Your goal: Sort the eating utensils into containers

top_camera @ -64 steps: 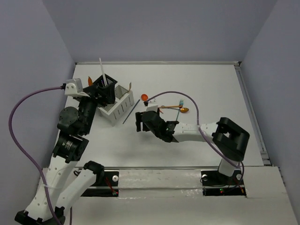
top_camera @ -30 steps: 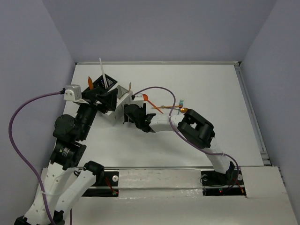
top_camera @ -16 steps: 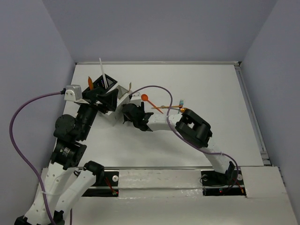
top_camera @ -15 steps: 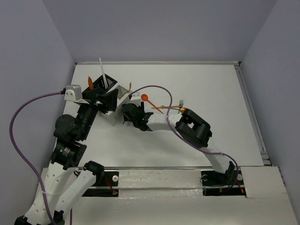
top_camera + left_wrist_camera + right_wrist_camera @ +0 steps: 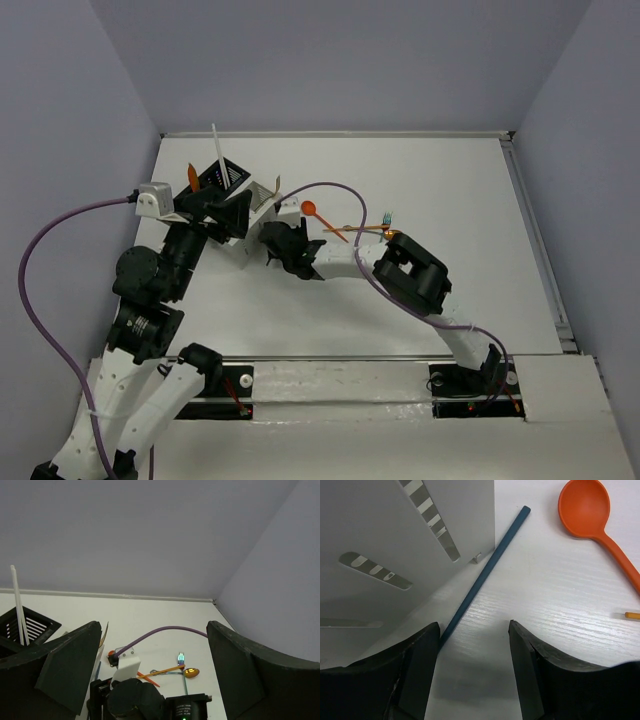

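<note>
Right wrist: slim, straight teal stick [image 5: 482, 575] lies flat just beside white caddy [image 5: 395, 530]; right pincer [image 5: 472, 647] spread.

The right gripper [image 5: 272, 245] sits beside the white caddy [image 5: 262, 192], the orange spoon [image 5: 309, 209] lies on the table [image 5: 450, 180] near it, and a white stick [image 5: 217, 150] stands in the black caddy [image 5: 226, 176].

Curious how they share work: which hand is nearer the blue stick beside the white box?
Right. The right hand is at the blue stick, one finger by its near end; the left hand is beyond the white box.
</note>
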Controlling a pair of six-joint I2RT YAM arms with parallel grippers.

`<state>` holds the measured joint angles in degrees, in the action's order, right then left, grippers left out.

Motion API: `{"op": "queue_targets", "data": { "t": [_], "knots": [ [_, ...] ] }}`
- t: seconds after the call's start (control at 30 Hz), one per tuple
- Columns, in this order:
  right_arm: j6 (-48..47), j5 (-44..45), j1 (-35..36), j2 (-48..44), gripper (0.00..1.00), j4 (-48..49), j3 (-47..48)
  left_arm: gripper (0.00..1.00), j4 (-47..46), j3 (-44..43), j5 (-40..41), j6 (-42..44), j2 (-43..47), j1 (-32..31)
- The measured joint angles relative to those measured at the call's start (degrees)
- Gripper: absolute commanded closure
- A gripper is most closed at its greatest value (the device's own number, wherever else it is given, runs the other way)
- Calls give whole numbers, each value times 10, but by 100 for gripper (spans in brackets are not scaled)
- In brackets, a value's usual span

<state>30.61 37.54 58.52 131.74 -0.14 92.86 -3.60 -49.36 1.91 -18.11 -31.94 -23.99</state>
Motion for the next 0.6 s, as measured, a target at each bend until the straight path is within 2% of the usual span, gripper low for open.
{"op": "queue_targets", "data": {
  "t": [0.27, 0.4, 0.47, 0.6],
  "knots": [
    [-15, 33, 1, -5, 38, 2, -23, 1, 0, 0, 0, 0, 7, -3],
    [-13, 40, 0, -27, 49, 12, -60, 1, 0, 1, 0, 0, 7, -3],
    [-13, 39, 0, -35, 51, 16, -71, 1, 0, 1, 0, 0, 7, -3],
    [-15, 36, 0, -36, 66, 17, -75, 1, 0, 1, 0, 0, 7, -3]
  ]
}}
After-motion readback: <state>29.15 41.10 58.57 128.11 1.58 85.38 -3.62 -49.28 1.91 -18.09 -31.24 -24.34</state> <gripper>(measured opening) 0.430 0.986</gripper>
